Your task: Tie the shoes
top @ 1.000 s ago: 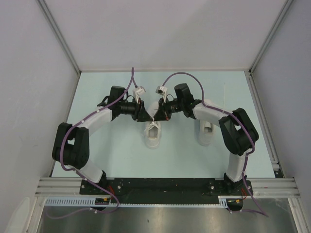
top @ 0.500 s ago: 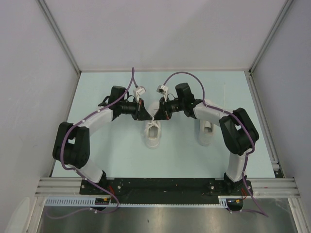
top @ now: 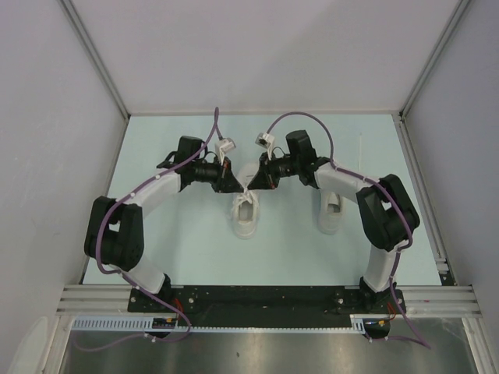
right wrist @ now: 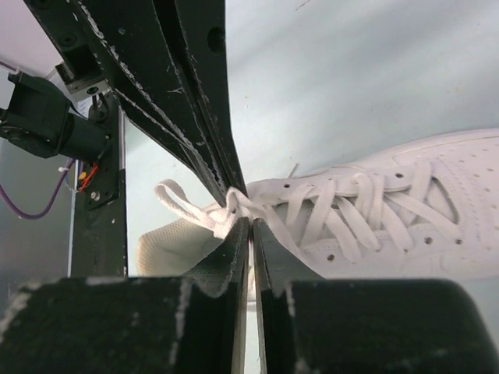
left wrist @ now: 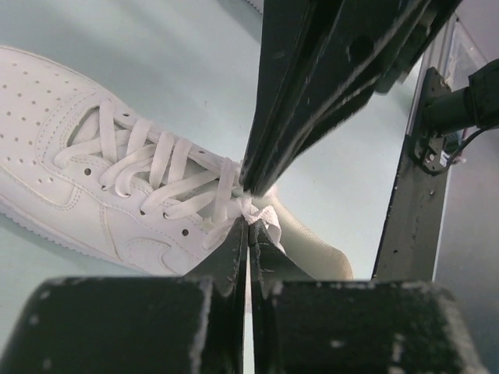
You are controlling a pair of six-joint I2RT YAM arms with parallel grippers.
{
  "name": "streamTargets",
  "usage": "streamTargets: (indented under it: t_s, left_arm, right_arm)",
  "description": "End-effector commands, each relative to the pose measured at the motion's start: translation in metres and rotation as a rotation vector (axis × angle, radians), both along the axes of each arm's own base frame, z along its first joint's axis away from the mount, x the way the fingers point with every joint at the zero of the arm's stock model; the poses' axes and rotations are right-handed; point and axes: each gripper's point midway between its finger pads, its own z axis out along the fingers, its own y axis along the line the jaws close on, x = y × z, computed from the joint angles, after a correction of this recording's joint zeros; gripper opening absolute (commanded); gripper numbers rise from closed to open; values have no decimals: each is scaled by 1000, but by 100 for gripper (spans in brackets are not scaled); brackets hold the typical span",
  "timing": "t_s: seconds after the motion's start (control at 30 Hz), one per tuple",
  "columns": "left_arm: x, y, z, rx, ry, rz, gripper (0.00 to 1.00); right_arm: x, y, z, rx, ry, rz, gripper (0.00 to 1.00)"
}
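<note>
Two white shoes lie on the pale green table. One shoe (top: 245, 218) is in the middle and the other shoe (top: 330, 212) lies to its right, partly under the right arm. Both grippers meet over the middle shoe's tongue. My left gripper (top: 240, 187) (left wrist: 248, 222) is shut, with a bit of white lace (left wrist: 261, 214) pinched at its tips. My right gripper (top: 254, 185) (right wrist: 251, 220) shows only a thin slit between its jaws, with lace at the tips. A lace loop (right wrist: 175, 199) hangs out to the left over the heel opening. The shoe's crossed lacing (right wrist: 366, 206) is in plain sight.
Grey walls (top: 47, 117) close in the table on three sides. A metal rail (top: 421, 187) runs along the right edge. The black base bar (top: 265, 300) lies at the near edge. Purple cables (top: 300, 118) arch over both wrists.
My left gripper's jaws have closed at the lace knot. The right arm has shifted slightly right and back. The middle shoe has barely moved.
</note>
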Motion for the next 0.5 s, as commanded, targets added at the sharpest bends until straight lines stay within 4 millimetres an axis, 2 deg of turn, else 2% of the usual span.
streamTargets:
  t_s: [0.0, 0.07, 0.23, 0.33, 0.47]
  left_arm:
    - [3, 3, 20, 6, -65, -29, 0]
    - [2, 3, 20, 10, -71, -44, 0]
    - [2, 4, 17, 14, -88, -55, 0]
    - [3, 3, 16, 14, -92, -55, 0]
    - [4, 2, 16, 14, -95, -54, 0]
  right_arm:
    - [12, -12, 32, 27, -89, -23, 10]
    - [12, -15, 32, 23, -79, -30, 18]
    - [18, -16, 39, 39, -90, -53, 30]
    - [20, -11, 47, 68, -60, -71, 35]
    - [15, -2, 50, 91, -36, -58, 36]
